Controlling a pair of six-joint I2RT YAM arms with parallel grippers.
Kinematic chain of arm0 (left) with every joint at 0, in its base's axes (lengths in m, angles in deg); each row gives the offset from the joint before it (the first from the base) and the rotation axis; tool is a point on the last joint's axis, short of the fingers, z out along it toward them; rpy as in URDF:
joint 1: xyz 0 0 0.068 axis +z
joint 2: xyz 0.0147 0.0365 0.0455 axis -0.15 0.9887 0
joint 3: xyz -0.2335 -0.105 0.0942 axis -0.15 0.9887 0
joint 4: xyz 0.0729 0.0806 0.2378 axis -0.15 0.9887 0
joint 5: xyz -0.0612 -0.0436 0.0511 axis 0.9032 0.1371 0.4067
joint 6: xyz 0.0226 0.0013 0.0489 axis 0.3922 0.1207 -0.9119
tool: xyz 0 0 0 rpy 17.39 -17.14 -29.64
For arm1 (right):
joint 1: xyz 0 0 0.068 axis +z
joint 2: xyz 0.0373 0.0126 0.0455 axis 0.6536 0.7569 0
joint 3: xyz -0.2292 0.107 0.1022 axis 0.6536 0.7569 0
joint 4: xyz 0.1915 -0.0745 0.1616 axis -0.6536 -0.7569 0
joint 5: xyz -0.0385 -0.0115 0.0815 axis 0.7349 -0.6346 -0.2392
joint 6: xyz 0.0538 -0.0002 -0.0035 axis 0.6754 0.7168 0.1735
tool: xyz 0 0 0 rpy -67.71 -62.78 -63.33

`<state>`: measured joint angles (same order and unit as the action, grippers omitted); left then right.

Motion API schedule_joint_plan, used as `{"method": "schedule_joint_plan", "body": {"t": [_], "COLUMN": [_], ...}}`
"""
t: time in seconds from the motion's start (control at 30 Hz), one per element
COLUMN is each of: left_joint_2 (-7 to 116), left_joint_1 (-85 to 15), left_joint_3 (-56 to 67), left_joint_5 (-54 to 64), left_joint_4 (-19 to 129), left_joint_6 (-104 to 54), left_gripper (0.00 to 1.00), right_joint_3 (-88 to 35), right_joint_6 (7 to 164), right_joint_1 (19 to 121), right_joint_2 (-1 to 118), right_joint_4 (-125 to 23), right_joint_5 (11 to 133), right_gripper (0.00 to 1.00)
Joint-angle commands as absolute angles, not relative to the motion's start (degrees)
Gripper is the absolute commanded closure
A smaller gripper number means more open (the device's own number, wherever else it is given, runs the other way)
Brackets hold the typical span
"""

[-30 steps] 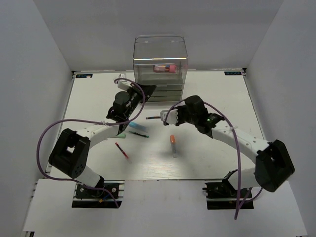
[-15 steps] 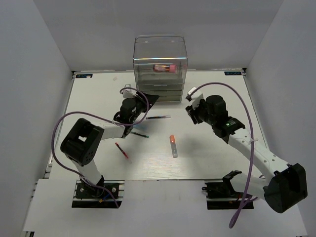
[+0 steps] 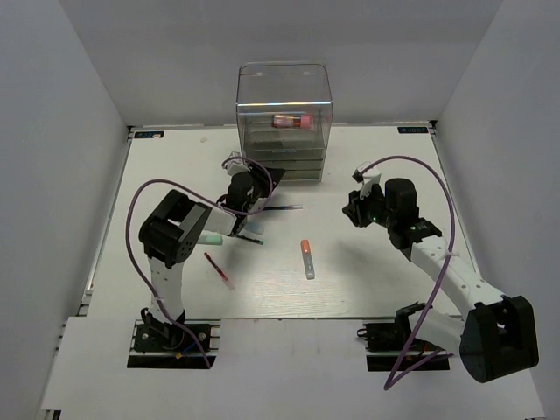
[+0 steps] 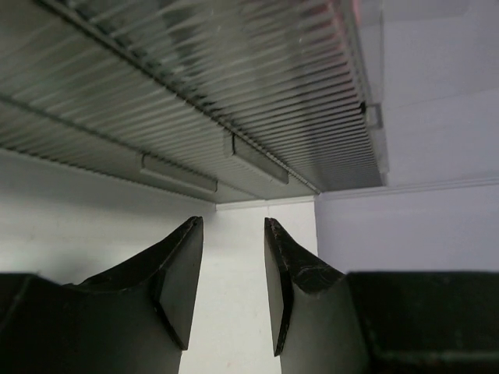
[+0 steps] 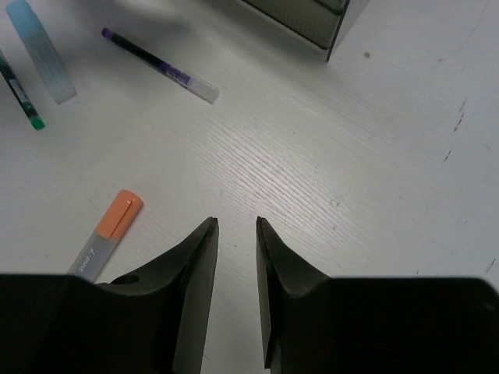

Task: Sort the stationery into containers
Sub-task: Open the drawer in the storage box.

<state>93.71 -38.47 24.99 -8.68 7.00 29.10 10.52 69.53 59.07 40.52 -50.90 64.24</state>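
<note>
Two grippers are in view, and neither holds anything. The left gripper (image 4: 231, 234) hangs close in front of the stacked grey drawers (image 4: 234, 101) at the bottom of the clear box (image 3: 284, 87). Its jaws are parted, with only bare table between them. The right gripper (image 5: 235, 226) hovers low over the white table (image 5: 351, 156), off to the right of the box. Its jaws stand a narrow gap apart and grasp nothing.

One piece of stationery is already inside the box: the pink tube (image 3: 292, 121) lies on its side in the clear upper part, above the drawers. Everything else lies loose on the table. A thin dark pen (image 5: 160, 66) rests just in front of the drawers. To its left, the light blue marker (image 5: 43, 51) and a dark pen with a green tip (image 5: 19, 93) lie close together. The pale green marker (image 3: 210, 238) lies beside the left arm (image 3: 179, 229). The red-white pen (image 3: 217, 267) lies nearer the front edge, on the left. The orange-grey marker (image 5: 105, 238) lies alone near the middle of the table, well away from the right gripper.
</note>
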Motion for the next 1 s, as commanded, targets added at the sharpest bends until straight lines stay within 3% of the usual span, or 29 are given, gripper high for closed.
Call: {"method": "schedule_joint_plan", "body": {"t": [0.0, 0.73, 0.97], "left_joint_2": [93.89, 100.57, 101.09], "left_joint_1": [-38.78, -38.25, -38.25], "left_joint_3": [22.37, 19.64, 17.19], "left_joint_5": [-10.15, -12.87, -13.93], "left_joint_4": [2.23, -6.83, -2.36], "left_joint_6": [29.02, 32.79, 32.8], "left_gripper": [0.53, 0.58, 0.55], "right_joint_3": [10.82, 11.96, 11.96], "right_joint_6": [70.17, 65.16, 65.16], "right_joint_1": [57.78, 57.34, 57.42], "right_joint_2": [39.0, 38.47, 38.3], "right_joint_4": [-46.65, -46.38, -46.21], "right_joint_5": [60.2, 59.93, 59.93], "right_gripper": [0.67, 0.6, 0.6]}}
